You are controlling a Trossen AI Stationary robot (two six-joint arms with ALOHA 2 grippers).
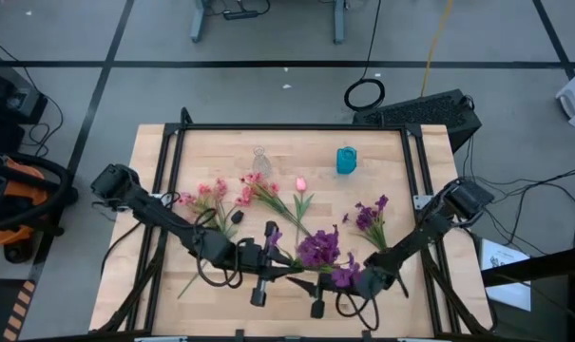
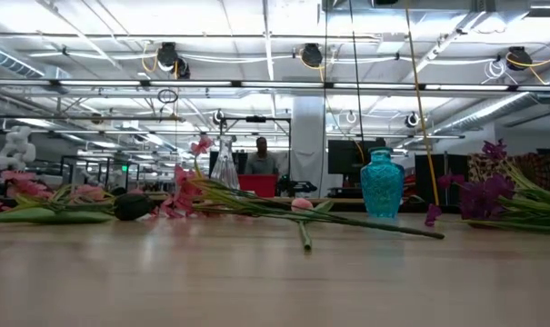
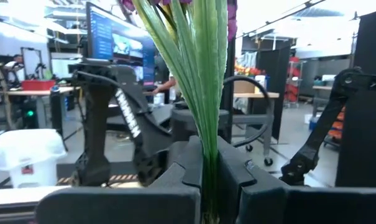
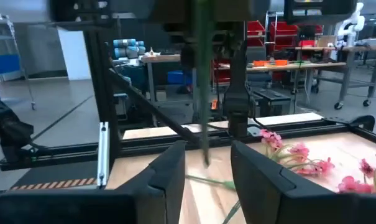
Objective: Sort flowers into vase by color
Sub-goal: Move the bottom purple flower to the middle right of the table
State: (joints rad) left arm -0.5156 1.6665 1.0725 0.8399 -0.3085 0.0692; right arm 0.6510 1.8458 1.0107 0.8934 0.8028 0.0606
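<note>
My left gripper (image 3: 209, 180) is shut on a purple flower (image 1: 317, 249) above the table's near middle. The flower's green stem and leaves (image 3: 197, 74) rise from the fingers to purple blossoms. My right gripper (image 4: 207, 180) is open, close on the flower's right (image 1: 355, 281). It faces the hanging stem, which is between its fingers but not yet gripped. Pink flowers (image 1: 211, 199) (image 1: 263, 188), a pink tulip bud (image 1: 300, 182) and another purple flower (image 1: 371, 217) lie flat on the table. A clear glass vase (image 1: 259, 160) and a blue vase (image 1: 346, 160) stand at the far side. My left gripper pinches the purple flower's bundle of green stem and leaves (image 3: 207, 152) between its two fingers. The fingers reach roughly level from the table's left, across the stem. The flower stands upright, lifted clear of the table, and its bare lower stem end (image 4: 204, 146) hangs below the hold.
The low view shows the glass vase (image 2: 225, 163) and blue vase (image 2: 382, 184) standing upright behind the lying stems (image 2: 302, 213). A black frame (image 1: 287, 127) runs along the table's edges. Bare wood (image 1: 220, 304) lies at the near left.
</note>
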